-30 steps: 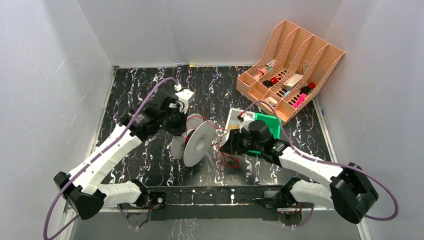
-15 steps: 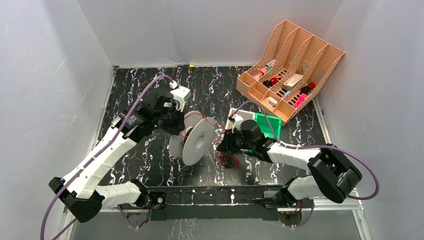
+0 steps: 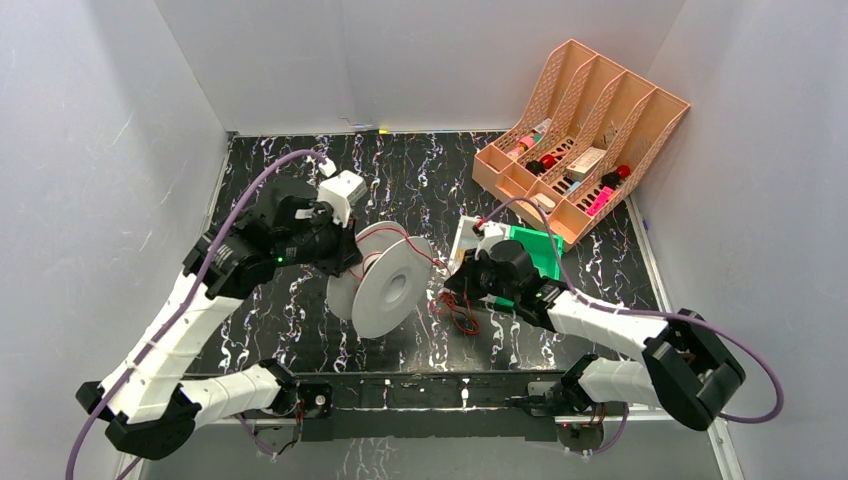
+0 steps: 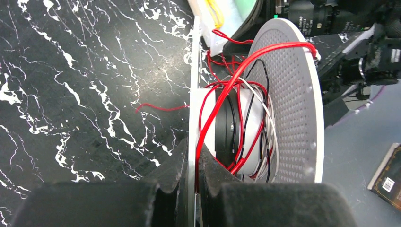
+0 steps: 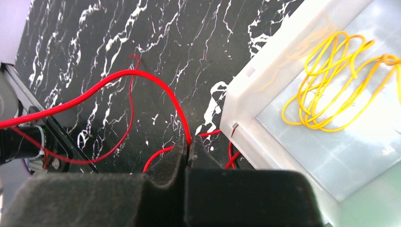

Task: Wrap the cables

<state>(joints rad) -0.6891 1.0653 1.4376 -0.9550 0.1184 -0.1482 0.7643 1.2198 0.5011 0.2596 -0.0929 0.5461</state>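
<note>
Left claw (image 4: 193,163) grips the spool (image 4: 295,123) rim to steady it; right claw (image 5: 188,147) is pinched on the red cable (image 5: 118,78) at its tips, ready for winding.

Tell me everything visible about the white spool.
The white spool looks plastic: two round flanges, one inner face dotted, joined by a white hub with a dark band. It stands on edge over the middle of the table, the left pincer shut on one flange's rim. Red, black and white wires lie round the hub; a red cable crosses the other rim toward the right pincer, shut on it.
</note>
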